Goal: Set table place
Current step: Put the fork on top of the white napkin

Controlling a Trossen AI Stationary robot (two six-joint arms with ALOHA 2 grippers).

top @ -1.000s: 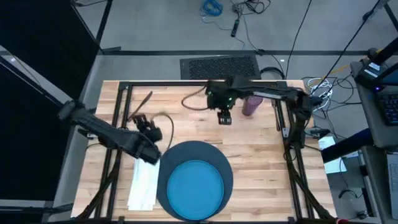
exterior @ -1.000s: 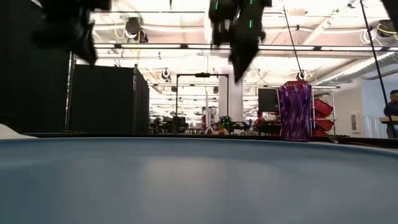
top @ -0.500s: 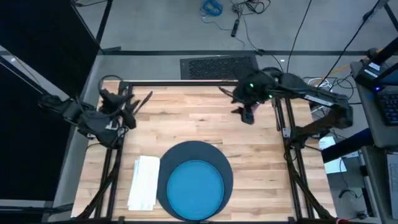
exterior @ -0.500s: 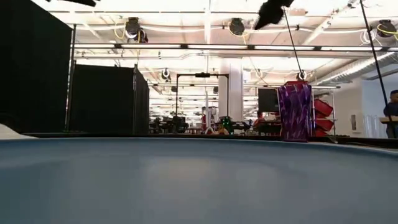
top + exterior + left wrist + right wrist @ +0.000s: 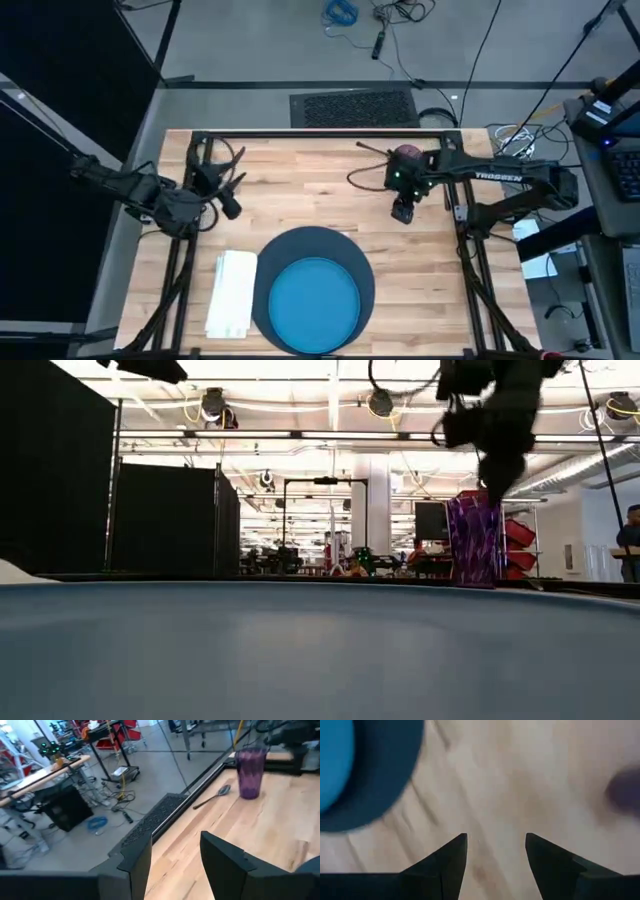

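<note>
Right gripper (image 5: pixel 403 212) is hovering w/ jaws apart just beside the purple cup (image 5: pixel 407 157), which is standing upright at the table's (image 5: pixel 300 200) far right. Left gripper (image 5: pixel 228 203) is waiting far-left, jaws apart. Plate (image 5: pixel 315 298) is sitting on mat (image 5: pixel 318 240), napkin (image 5: pixel 232 293) alongside, spoon (image 5: pixel 212 796) lying near the cup.

Bright ceiling lamps (image 5: pixel 378 402) glare; right wrist view is motion-blurred.

Both arms are matte black with looping black cables; the right arm (image 5: pixel 500 178) carries white lettering.
</note>
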